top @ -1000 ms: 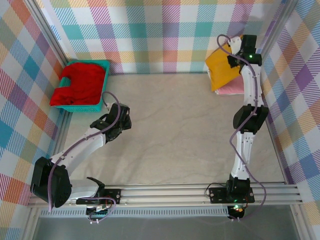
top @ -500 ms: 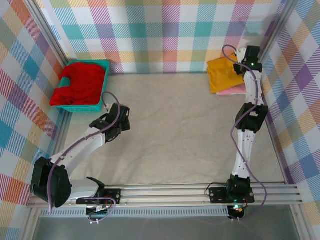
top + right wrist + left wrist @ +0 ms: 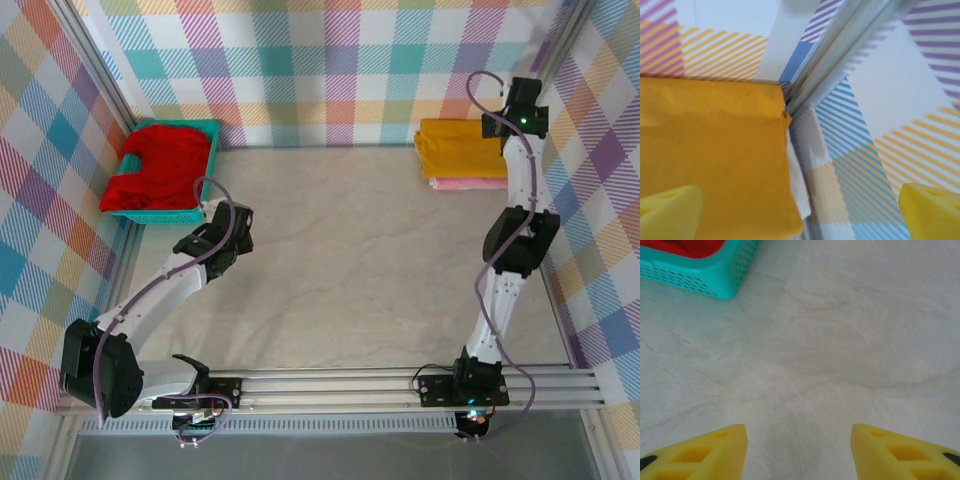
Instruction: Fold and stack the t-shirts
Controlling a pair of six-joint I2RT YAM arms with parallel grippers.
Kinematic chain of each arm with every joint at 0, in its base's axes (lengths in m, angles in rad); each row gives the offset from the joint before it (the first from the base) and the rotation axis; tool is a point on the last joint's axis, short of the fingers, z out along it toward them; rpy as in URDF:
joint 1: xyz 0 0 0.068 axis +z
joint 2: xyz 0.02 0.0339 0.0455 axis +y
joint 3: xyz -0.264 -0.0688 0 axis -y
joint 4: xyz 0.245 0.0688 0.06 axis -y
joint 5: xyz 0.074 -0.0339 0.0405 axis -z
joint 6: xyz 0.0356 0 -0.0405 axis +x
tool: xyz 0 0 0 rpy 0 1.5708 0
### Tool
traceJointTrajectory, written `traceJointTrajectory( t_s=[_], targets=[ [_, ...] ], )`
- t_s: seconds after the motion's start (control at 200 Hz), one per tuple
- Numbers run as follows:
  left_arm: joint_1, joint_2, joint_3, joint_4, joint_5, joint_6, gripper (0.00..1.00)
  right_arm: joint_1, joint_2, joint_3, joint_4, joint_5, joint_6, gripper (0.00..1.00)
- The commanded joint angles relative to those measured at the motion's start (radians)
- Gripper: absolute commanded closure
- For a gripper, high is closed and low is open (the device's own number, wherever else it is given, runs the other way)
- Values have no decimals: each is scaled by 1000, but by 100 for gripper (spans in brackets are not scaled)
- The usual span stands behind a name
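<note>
Seen from above, a pale beige table [image 3: 360, 270] was walled in by pastel plaid cloth [image 3: 330, 70]. In the far right corner lay the mustard-yellow t-shirt [image 3: 460, 148], folded into a flat rectangle. It rested on the folded pink t-shirt [image 3: 472, 183], whose near edge peeked out from beneath it. The right arm reached along the right wall to that corner, its wrist just beside the right edge of the yellow shirt.

From the right wrist camera, the right gripper [image 3: 800, 212] was released. Its two yellow fingers [image 3: 670, 210] stood spread wide at the bottom corners of the picture, with nothing clasped between them. The yellow shirt lay below and to the left, its right edge running down between the fingers. The left finger hung over the cloth, and the right finger over the plaid wall beyond a metal frame post [image 3: 840, 55]. Whether the left finger touched the cloth could not be told.

At the far left, a teal plastic basket [image 3: 165, 213] sat against the left wall, with the red t-shirt [image 3: 160, 165] heaped inside it, crumpled and unfolded. The left arm stretched diagonally from the near left corner of the table, ending close to the basket's near right corner.

From the left wrist camera, the left gripper [image 3: 799, 452] was also released, its yellow fingers apart and only bare table between them. The basket's corner sat at the top left of that picture, well ahead of the fingertips and off to their left, with a sliver of red cloth showing inside.
</note>
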Motion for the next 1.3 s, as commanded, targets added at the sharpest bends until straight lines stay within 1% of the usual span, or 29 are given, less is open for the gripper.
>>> traceJointTrajectory(
  t_s=[0.0, 0.015, 0.055, 0.065, 0.08, 0.17, 0.245, 0.285, 0.34, 0.425, 0.5, 0.555, 0.58, 0.605, 0.655, 0.7, 0.745, 0.775, 0.83, 0.86, 0.885, 0.93, 0.98, 1.07, 1.13, 1.185, 1.215, 1.26, 1.295],
  targets=[
    [57, -66, -62, 106, -60, 31, 25, 12, -268, -281, 55, -178, 265, 0],
    [65, -73, -77, 128, -70, 33, 21, 14, -296, -323, 66, -193, 281, 0],
    [84, -98, -124, 184, -101, 40, 9, 29, -430, -535, 141, -231, 352, 0],
    [89, -105, -138, 222, -108, 44, 4, 32, -446, -561, 153, -236, 359, 0],
    [92, -116, -161, 263, -115, 56, 1, 39, -494, -638, 190, -249, 375, 0],
    [107, -189, -327, 523, -119, 160, 0, 76, -775, -1123, 507, -316, 470, 0],
    [111, -231, -456, 733, -143, 256, 0, 106, -950, -1423, 692, -326, 537, 0],
    [113, -253, -511, 798, -156, 296, 0, 126, -1020, -1525, 721, -300, 537, 0],
    [118, -274, -567, 856, -157, 341, 0, 148, -1089, -1628, 700, -227, 537, 0],
    [138, -288, -640, 915, -84, 394, 0, 152, -1170, -1783, 719, -218, 491, 0],
    [162, -274, -719, 1021, -51, 403, 0, 152, -1212, -1935, 848, -210, 478, 0],
    [191, -253, -769, 1121, 16, 406, 0, 152, -1211, -2025, 975, -214, 492, 0],
    [199, -248, -772, 1131, 49, 407, 0, 153, -1193, -2060, 1054, -230, 484, 0],
    [210, -240, -774, 1152, 81, 414, 0, 152, -1166, -2081, 1132, -245, 474, 0],
    [220, -201, -771, 1199, 106, 413, 0, 155, -1127, -2061, 1154, -282, 444, 0],
    [233, -147, -759, 1238, 125, 415, 0, 162, -1077, -2049, 1221, -308, 409, 0],
    [241, -105, -734, 1244, 146, 416, 0, 166, -1009, -2042, 1310, -306, 388, 0],
    [246, -73, -726, 1265, 174, 415, 0, 167, -982, -2026, 1322, -301, 389, 0],
    [256, 2, -720, 1365, 229, 427, 0, 167, -938, -2023, 1401, -342, 364, 0],
    [257, 20, -696, 1343, 241, 445, 0, 166, -913, -2026, 1453, -362, 349, 0],
    [259, 29, -678, 1319, 242, 453, 0, 166, -895, -2018, 1448, -369, 348, 0],
    [263, 62, -673, 1357, 234, 464, 0, 167, -853, -2001, 1443, -372, 345, 0],
    [267, 94, -681, 1399, 231, 464, 0, 166, -786, -2006, 1519, -397, 340, 0],
    [273, 153, -708, 1511, 308, 496, 0, 167, -707, -2014, 1610, -424, 331, 0],
    [272, 198, -694, 1523, 341, 511, 0, 166, -712, -1988, 1553, -408, 334, 0],
    [274, 241, -658, 1495, 328, 506, 0, 166, -699, -1934, 1471, -380, 349, 1],
    [276, 266, -632, 1468, 320, 500, 0, 171, -700, -1918, 1431, -383, 339, 0],
    [280, 307, -588, 1425, 325, 498, 0, 175, -698, -1921, 1437, -377, 336, 0],
    [282, 308, -547, 1343, 315, 495, 0, 177, -701, -1923, 1438, -376, 335, 0]
  ],
)
